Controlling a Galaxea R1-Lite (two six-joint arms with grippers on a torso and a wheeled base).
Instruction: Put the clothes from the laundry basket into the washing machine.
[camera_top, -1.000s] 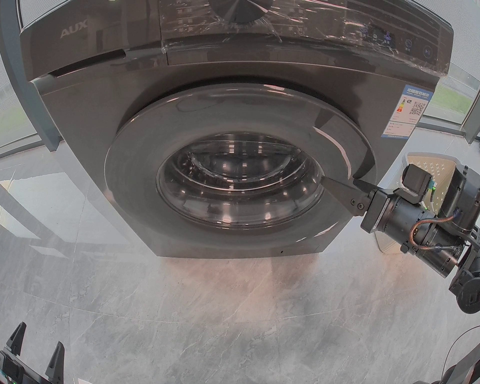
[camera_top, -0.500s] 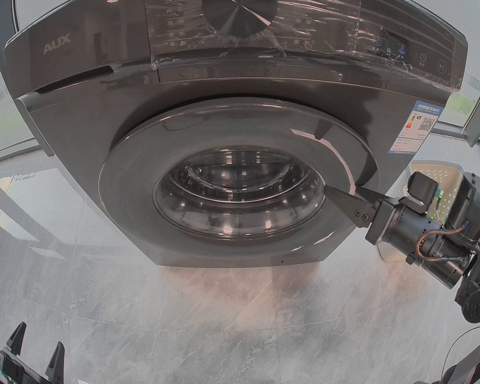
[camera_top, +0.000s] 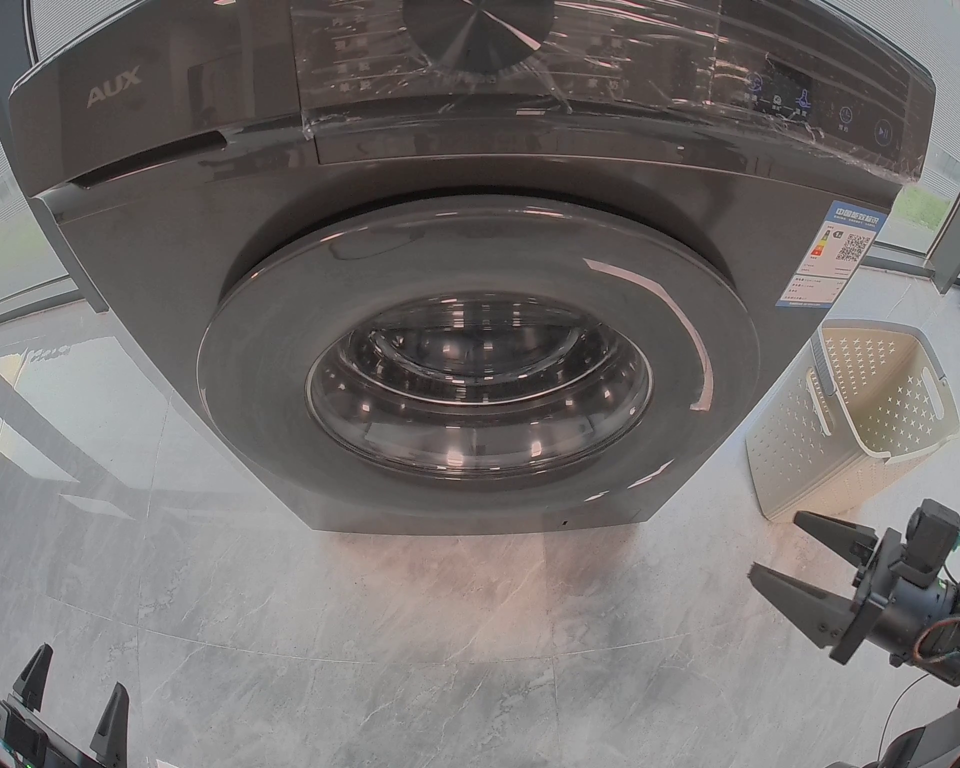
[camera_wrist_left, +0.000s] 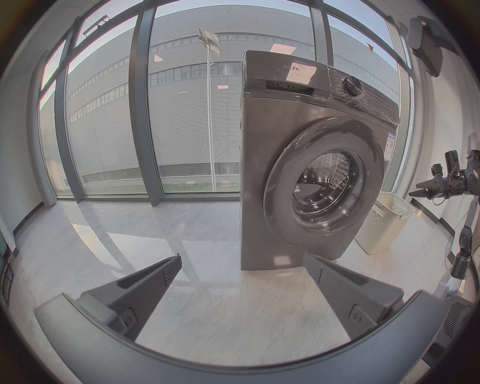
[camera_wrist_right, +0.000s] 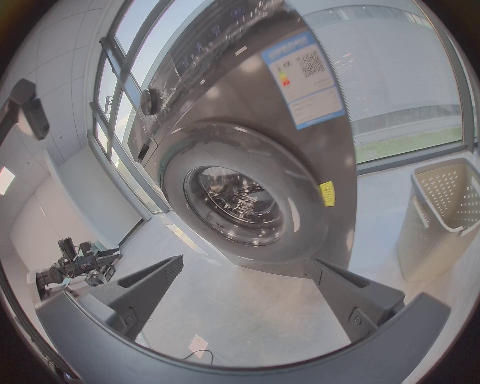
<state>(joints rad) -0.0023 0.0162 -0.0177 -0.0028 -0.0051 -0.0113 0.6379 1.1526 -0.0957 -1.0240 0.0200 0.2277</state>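
Pulled back from the shut door (camera_top: 280, 340) of the washing machine (camera_top: 480, 180), the right hand (camera_top: 775, 545) hangs with fingers apart near the laundry basket (camera_top: 800, 450), which looks empty beside the machine, suggesting loading is done.

The washing machine (camera_top: 480, 250) stands on the floor (camera_top: 400, 620). The laundry basket (camera_top: 790, 450) stands just right of it, behind the right gripper (camera_top: 778, 548).

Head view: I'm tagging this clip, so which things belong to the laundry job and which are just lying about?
Job: dark grey front-loading washing machine; cream perforated plastic laundry basket; open right gripper; open left gripper.
Just there: blue-and-white paper label on the machine; grey marbled floor tiles.
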